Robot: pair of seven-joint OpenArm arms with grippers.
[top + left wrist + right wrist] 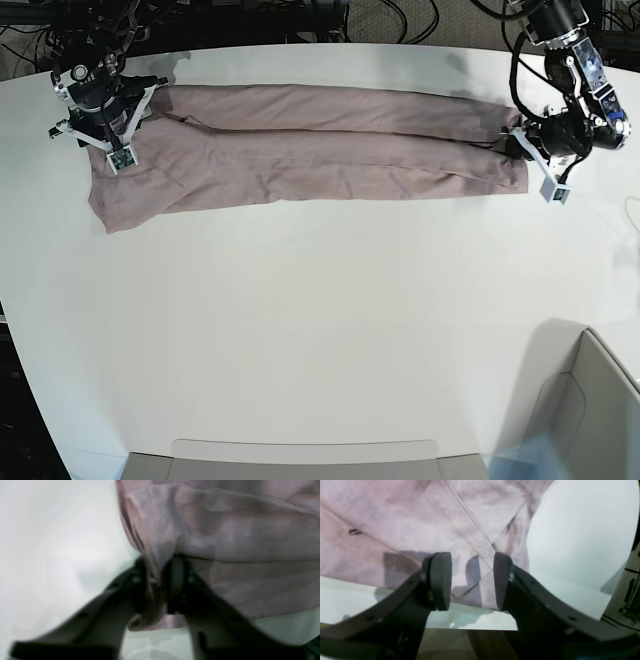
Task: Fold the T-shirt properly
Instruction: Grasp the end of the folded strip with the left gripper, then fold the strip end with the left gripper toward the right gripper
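Folding lengthwise done, we saw the T-shirt (310, 155) as a long band; left gripper (156, 585) pinched its end, right gripper (472, 580) spread above cloth; crosswise folds remained.

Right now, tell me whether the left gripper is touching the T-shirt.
Touching. The left wrist view shows the left gripper with its jaws pinched on a bunched fold of the T-shirt.

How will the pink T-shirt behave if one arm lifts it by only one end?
The T-shirt lies wrinkled in a long strip, so it would probably sag, not stay straight. Cloth bunches between the left gripper fingers, so it seems thin and soft. The loosely stacked folds may slide open.
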